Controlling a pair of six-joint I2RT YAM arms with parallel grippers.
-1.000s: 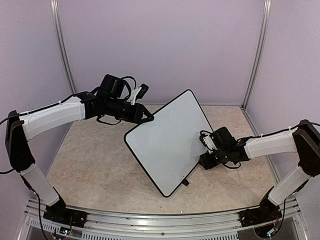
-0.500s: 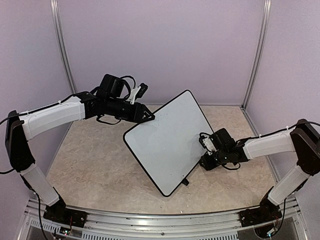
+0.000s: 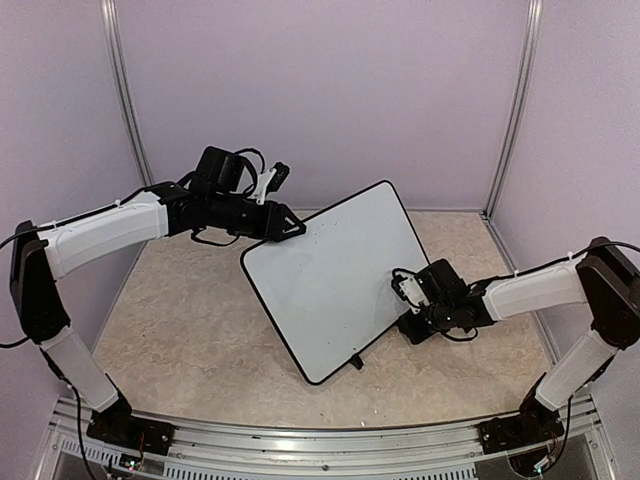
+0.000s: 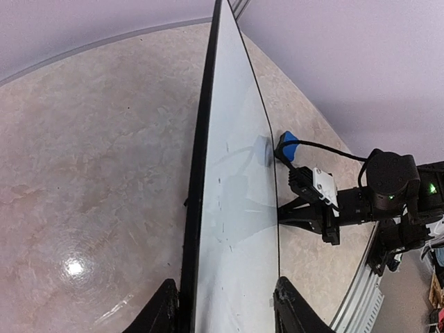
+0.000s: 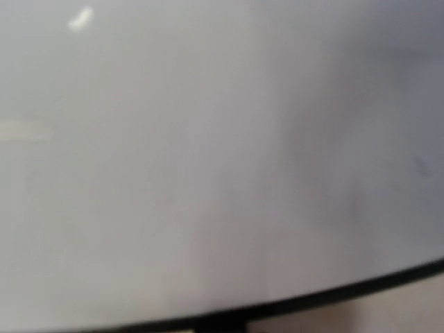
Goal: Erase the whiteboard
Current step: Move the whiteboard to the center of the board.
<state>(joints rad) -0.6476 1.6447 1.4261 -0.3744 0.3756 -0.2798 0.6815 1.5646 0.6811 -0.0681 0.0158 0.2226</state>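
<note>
Here, left jaws opening on the tilted whiteboard (image 3: 330, 280); right jaws around its lower edge

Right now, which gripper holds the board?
The right gripper: its jaws clamp the board's lower edge. The left gripper is letting go of its upper edge.

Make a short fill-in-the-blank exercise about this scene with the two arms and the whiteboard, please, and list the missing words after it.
1. The left gripper is opening at the edge of the whiteboard, whose thin rim is ____ in colour.
2. The object that lies on the table beyond the whiteboard is ____ in colour.
3. The lower edge of the whiteboard is held by the ____ arm.

Missing words: black; blue; right.
</note>
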